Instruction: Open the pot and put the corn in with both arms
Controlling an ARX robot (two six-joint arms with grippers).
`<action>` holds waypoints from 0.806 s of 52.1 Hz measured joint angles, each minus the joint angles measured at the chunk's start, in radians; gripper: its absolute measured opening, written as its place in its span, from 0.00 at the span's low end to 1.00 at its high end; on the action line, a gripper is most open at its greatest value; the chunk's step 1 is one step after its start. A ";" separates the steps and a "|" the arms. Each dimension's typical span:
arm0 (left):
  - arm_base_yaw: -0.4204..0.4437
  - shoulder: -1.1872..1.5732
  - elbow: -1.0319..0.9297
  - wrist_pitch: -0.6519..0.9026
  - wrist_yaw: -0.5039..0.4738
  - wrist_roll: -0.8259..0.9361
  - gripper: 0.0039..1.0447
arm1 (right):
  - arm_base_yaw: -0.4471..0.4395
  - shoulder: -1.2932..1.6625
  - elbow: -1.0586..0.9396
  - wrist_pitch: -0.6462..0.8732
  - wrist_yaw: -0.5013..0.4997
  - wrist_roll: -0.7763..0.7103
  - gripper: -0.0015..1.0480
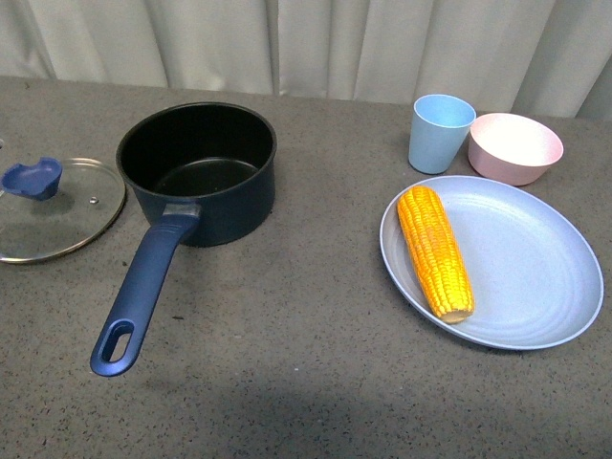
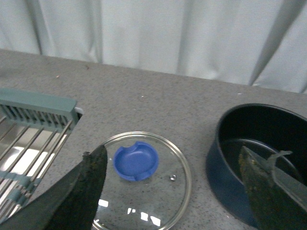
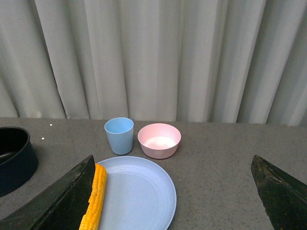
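Left gripper (image 2: 170, 158): fingers spread wide, gripping nothing, over the lid left of the pot.
Lid (image 1: 57, 210): flat on the surface (image 1: 287, 382), just left of the pot, blue knob up.
Pot (image 1: 201, 172): uncovered, upright, handle toward the camera.
Corn (image 1: 435, 251): well right of the pot, lying on the plate (image 1: 545, 287).
Right gripper (image 3: 172, 163): fingers spread wide, gripping nothing, right of the pot.

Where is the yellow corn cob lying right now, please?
Front view: the yellow corn cob lies on the left part of the round pale-blue plate, right of the dark navy saucepan, in front of the light blue cup.
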State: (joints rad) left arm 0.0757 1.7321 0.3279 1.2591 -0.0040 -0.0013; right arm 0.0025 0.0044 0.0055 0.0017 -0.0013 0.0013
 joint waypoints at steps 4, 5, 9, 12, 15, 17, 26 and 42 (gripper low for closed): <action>-0.001 -0.012 -0.038 0.066 0.040 0.000 0.66 | 0.000 0.000 0.000 0.000 0.000 0.000 0.91; -0.002 -0.022 -0.051 0.085 0.050 0.000 0.63 | 0.000 0.000 0.000 0.000 0.000 0.000 0.91; -0.008 -0.090 -0.104 0.119 0.059 -0.001 0.50 | 0.000 0.000 0.000 0.000 0.000 0.000 0.91; -0.021 -0.175 -0.154 0.105 0.051 -0.001 0.38 | 0.000 0.000 0.000 0.000 0.000 0.000 0.91; -0.051 -0.228 -0.179 0.081 0.011 -0.002 0.29 | 0.000 0.000 0.000 0.000 0.000 0.000 0.91; -0.060 -0.258 -0.193 0.065 0.008 -0.002 0.24 | 0.000 0.000 0.000 0.000 0.000 0.000 0.91; -0.074 -0.433 -0.256 -0.055 0.004 -0.003 0.03 | 0.000 0.000 0.000 0.000 0.000 0.000 0.91; -0.074 -0.739 -0.294 -0.334 0.004 -0.003 0.03 | 0.000 0.000 0.000 0.000 0.000 0.000 0.91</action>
State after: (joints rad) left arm 0.0017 0.9936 0.0334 0.9249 0.0002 -0.0040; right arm 0.0025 0.0040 0.0055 0.0017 -0.0010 0.0013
